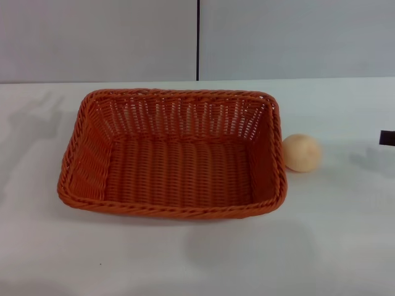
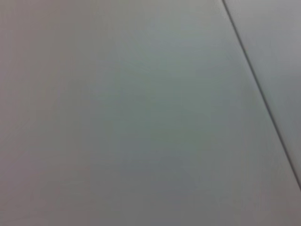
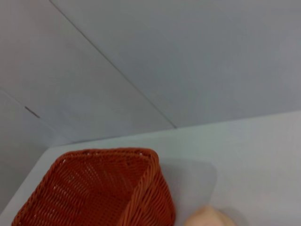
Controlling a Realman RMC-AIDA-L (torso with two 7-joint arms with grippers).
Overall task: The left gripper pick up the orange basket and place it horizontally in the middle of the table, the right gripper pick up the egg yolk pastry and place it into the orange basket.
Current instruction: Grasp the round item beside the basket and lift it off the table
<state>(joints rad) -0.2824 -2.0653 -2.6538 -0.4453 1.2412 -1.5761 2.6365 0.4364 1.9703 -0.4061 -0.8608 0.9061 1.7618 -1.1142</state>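
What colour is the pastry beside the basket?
Pale peach-beige, seen best in the head view: the egg yolk pastry sits right of the orange basket.

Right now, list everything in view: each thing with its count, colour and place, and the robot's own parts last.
orange basket: one, orange-red woven, lying flat with its opening up and nothing inside, its long side across the view, near the middle of the table.
egg yolk pastry: one, pale peach-beige, on the table just to the robot's right of the basket, close beside its right rim.
table: one, white, filling the lower part of the head view.
wall: grey panels with a dark vertical seam, behind the table.
right end effector: only a small black tip at the right edge of the head view, to the right of the pastry.
left end effector: not in view.
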